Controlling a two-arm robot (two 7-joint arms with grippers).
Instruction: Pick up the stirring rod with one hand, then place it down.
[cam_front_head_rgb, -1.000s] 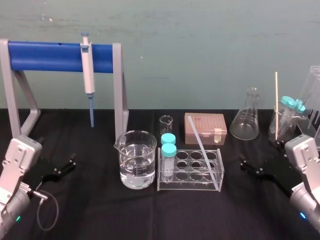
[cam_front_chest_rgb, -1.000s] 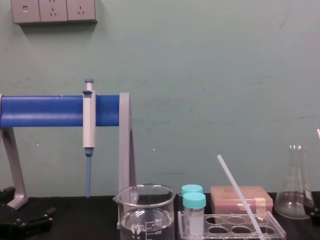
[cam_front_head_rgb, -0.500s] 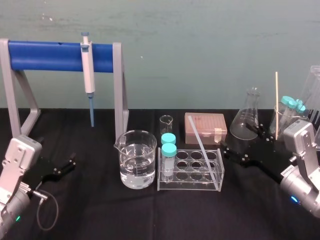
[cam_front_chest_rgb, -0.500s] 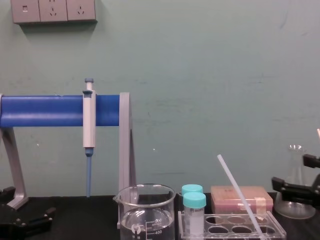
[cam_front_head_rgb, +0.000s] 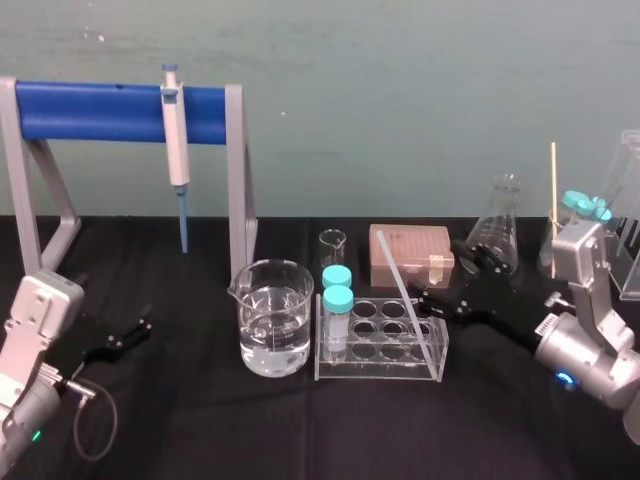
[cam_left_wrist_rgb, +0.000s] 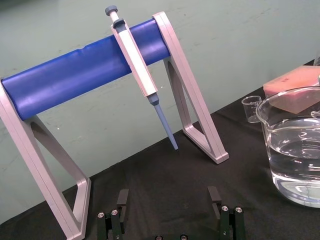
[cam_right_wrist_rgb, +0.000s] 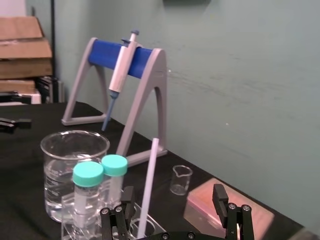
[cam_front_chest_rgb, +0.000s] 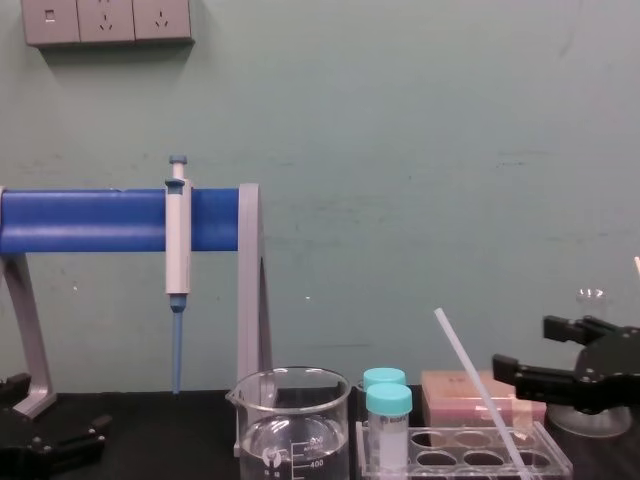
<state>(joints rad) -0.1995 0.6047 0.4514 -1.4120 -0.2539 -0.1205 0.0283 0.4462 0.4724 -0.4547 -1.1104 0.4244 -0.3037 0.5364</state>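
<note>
head view has the stirring rod (cam_front_head_rgb: 403, 295) leaning in the clear rack (cam_front_head_rgb: 375, 368), its foot down in a well at the rack's front right and its top tipped back over the rack's rear left. the right tool (cam_front_head_rgb: 440, 270) hangs just to the rack's right with its jaws spread wide. in the right wrist view the rod (cam_right_wrist_rgb: 149, 185) stands between the two fingers (cam_right_wrist_rgb: 218, 194), much nearer one than the other. the left tool (cam_front_head_rgb: 112, 305) sits parked well to the rack's left, also open wide.

the likely trouble is an off-centre close. the near finger would meet the rod first and shove it sideways before the far one arrives, so it could swing against the capped tubes (cam_front_head_rgb: 337, 300) at the rack's left end or skate out of the pinch (it looks thin and slick).

a slanted lift could also wedge the foot in its well and drag the light rack along, towards the beaker of water (cam_front_head_rgb: 272, 318) just left of it.

the glass flask (cam_front_head_rgb: 493, 240) stands behind the rack, close by the right arm, so a wide swing there could clip it.
</note>
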